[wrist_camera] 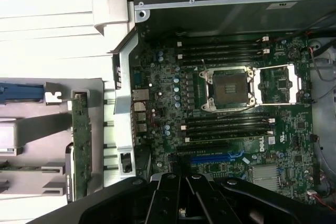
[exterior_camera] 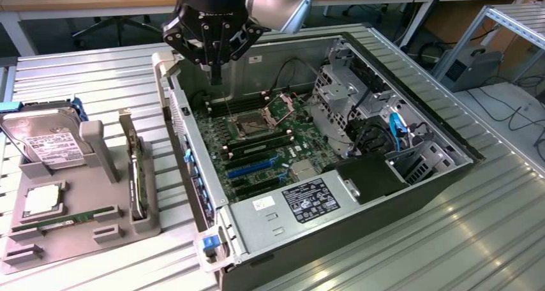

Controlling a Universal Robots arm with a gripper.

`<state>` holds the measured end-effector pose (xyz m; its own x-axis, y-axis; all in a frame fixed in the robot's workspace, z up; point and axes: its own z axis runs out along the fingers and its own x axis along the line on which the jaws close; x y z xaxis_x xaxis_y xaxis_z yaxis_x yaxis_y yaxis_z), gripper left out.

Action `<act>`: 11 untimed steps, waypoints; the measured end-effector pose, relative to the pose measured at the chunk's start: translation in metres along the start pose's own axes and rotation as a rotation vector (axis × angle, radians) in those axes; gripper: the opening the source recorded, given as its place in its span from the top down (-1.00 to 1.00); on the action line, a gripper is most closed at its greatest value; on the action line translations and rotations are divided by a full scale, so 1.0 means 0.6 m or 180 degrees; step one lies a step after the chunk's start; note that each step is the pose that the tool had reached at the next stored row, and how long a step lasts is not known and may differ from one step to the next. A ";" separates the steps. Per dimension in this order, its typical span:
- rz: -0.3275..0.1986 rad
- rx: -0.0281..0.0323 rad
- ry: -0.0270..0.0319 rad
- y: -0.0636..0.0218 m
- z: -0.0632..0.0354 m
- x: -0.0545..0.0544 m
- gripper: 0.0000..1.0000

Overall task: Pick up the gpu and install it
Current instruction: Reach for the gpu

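The gpu [exterior_camera: 134, 173] stands on edge in a slot of the grey holder [exterior_camera: 76, 243] at the exterior view's left, its silvery bracket end pointing up. In the wrist view the gpu [wrist_camera: 80, 145] is a thin dark strip beside the case wall. My gripper [exterior_camera: 216, 74] hangs above the far end of the open computer case, over the motherboard [exterior_camera: 255, 138], well apart from the gpu. Its fingers [wrist_camera: 173, 192] are shut together with nothing between them. The blue expansion slot [wrist_camera: 212, 158] lies just beyond the fingers.
A silver hard drive [exterior_camera: 47, 141], a processor [exterior_camera: 43, 200] and a green memory stick [exterior_camera: 64, 217] sit in the grey holder. The case's side wall [exterior_camera: 183, 144] stands between holder and motherboard. Drive cages and cables [exterior_camera: 366, 112] crowd the case's other side.
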<state>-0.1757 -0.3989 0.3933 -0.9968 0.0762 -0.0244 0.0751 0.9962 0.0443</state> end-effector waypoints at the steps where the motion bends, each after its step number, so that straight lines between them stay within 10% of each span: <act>1: 0.0000 0.0000 0.0000 0.000 0.000 0.001 0.79; 11: 0.0000 0.0000 0.0000 -0.001 0.000 0.010 0.79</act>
<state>-0.1815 -0.3989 0.3933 -0.9968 0.0763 -0.0245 0.0752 0.9962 0.0443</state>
